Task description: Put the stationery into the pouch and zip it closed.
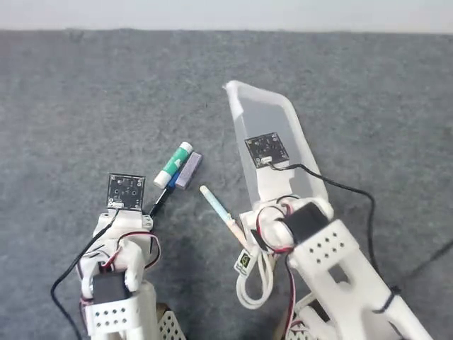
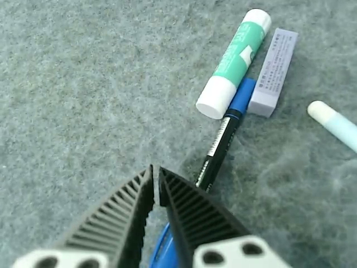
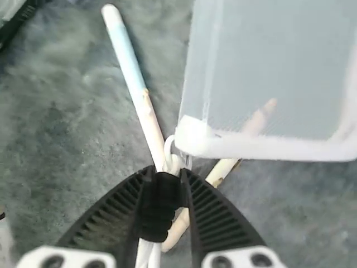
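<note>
While left tool (image 2: 156, 170) sits clenched, right tool (image 3: 167, 173) grasps zip pull (image 3: 159, 204), pouch (image 1: 272, 120) stretching away.

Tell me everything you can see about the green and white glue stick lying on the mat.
The glue stick is a round tube, plastic by the look, green in the middle with a white patch on its label and white at both ends. It lies flat and slanted on the grey mat, ahead of the left gripper, which does not touch it. A pale purple eraser lies alongside. One end meets the blue end of a black pen; whether it rests on the pen I cannot tell.
</note>
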You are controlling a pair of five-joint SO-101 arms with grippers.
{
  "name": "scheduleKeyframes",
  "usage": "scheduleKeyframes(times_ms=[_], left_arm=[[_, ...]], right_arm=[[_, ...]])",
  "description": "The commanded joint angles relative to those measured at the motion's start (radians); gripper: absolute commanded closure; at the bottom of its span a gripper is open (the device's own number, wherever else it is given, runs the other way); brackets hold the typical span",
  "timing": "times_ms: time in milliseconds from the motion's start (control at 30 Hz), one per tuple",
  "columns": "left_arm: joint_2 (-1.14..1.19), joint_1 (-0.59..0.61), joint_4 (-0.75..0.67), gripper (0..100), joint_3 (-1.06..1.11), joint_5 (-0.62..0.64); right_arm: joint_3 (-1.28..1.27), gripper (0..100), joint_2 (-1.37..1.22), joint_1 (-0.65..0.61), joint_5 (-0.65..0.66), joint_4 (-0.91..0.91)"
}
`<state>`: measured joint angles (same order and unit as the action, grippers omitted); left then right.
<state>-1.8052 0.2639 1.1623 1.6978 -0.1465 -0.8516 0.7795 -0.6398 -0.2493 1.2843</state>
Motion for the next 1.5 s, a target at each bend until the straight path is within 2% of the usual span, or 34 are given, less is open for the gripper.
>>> scheduleKeyframes(times_ms=[0, 233, 367, 533, 767, 900, 1000, 1133, 1333, 1467], left_arm=[[-0.021, 0.003, -0.006, 99, -0.013, -0.011], [-0.021, 0.003, -0.006, 99, -0.013, -0.011], [-0.021, 0.000, -0.006, 98, -0.013, -0.008], [-0.021, 0.006, -0.002, 88, -0.013, -0.003], [-0.021, 0.006, -0.003, 85, -0.013, 0.041], [-0.021, 0.006, -0.005, 85, -0.013, 0.043], [-0.021, 0.006, -0.005, 85, -0.013, 0.043], [-0.021, 0.006, -0.005, 85, -0.013, 0.043], [-0.021, 0.006, -0.005, 85, -0.013, 0.043], [-0.021, 0.006, -0.005, 85, -0.013, 0.043]], right_arm=[[0.031, 99.2, 0.067, 0.013, 0.114, 0.002], [0.035, 99.2, 0.077, 0.027, 0.434, -0.015], [0.037, 99.2, 0.079, 0.088, 0.643, -0.071], [0.037, 99.2, 0.079, 0.133, 0.732, -0.151], [0.038, 99.0, 0.079, 0.128, 0.698, -0.070], [0.038, 98.7, 0.079, 0.125, 0.539, -0.030], [0.038, 93.9, 0.079, 0.125, 0.420, -0.001], [0.032, 87.8, 0.079, 0.125, 0.328, 0.062], [0.028, 87.6, 0.077, 0.119, 0.244, 0.101], [-0.034, 87.5, 0.071, 0.038, 0.084, 0.110]])
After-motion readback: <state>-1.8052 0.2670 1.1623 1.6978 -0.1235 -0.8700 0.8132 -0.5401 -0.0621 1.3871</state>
